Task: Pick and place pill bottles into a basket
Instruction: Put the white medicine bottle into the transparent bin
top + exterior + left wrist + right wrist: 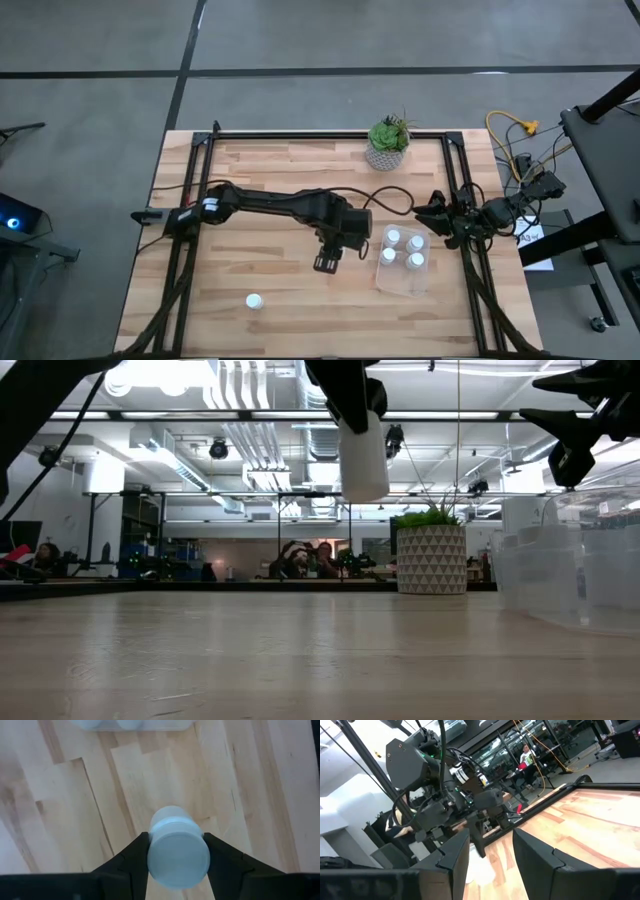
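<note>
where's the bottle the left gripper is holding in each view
High view: not visible itself; it is hidden under the left gripper, just left of the basket.
Low view: held bottle hangs at top centre, off the table.
Left wrist view: centre bottom, clamped between the fingers.
Right wrist view: lower centre, partly hidden behind the right gripper's left finger.
Shared landmark: the basket, showing in the high, low and left wrist views.

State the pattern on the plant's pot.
The pot is pale with a raised triangle pattern, clearest in the low view.
</note>
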Robot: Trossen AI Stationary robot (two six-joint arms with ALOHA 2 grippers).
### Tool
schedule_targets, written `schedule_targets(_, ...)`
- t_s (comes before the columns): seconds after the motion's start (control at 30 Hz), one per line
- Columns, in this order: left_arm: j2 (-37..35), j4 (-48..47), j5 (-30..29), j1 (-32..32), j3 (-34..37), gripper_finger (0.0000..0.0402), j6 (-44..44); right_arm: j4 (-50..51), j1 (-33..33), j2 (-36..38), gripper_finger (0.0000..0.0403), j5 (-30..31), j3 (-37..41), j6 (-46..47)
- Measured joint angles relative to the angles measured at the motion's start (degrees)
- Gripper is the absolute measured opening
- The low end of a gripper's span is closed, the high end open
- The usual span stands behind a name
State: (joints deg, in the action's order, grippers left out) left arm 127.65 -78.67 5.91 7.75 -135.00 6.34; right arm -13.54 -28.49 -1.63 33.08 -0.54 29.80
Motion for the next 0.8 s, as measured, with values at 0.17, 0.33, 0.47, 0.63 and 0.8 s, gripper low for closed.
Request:
schedule_targets(0.17,-0.2,0.1,1.5,-0.7,0.0,0.0139,-4.7,-0.6,0.0,0.0,0.0141,0.0,0.0,0.0)
schedule_targets(0.33,-0.2,0.1,2.8,-1.7,0.0,0.0139,-7.6,-0.5,0.0,0.0,0.0141,0.0,0.0,0.3)
schedule_targets(0.47,-0.2,0.1,3.1,-1.9,0.0,0.0139,-8.3,-2.4,0.0,0.1,0.0141,0.0,0.0,5.0)
schedule_targets(0.63,-0.3,0.1,3.5,-2.3,0.0,0.0139,-9.1,-3.6,0.0,0.0,0.0141,1.3,0.0,14.4)
schedule_targets(0.8,-0.3,0.2,4.3,-2.5,0.0,0.0139,-9.0,-3.9,0.0,0.1,0.0141,1.4,0.0,15.8)
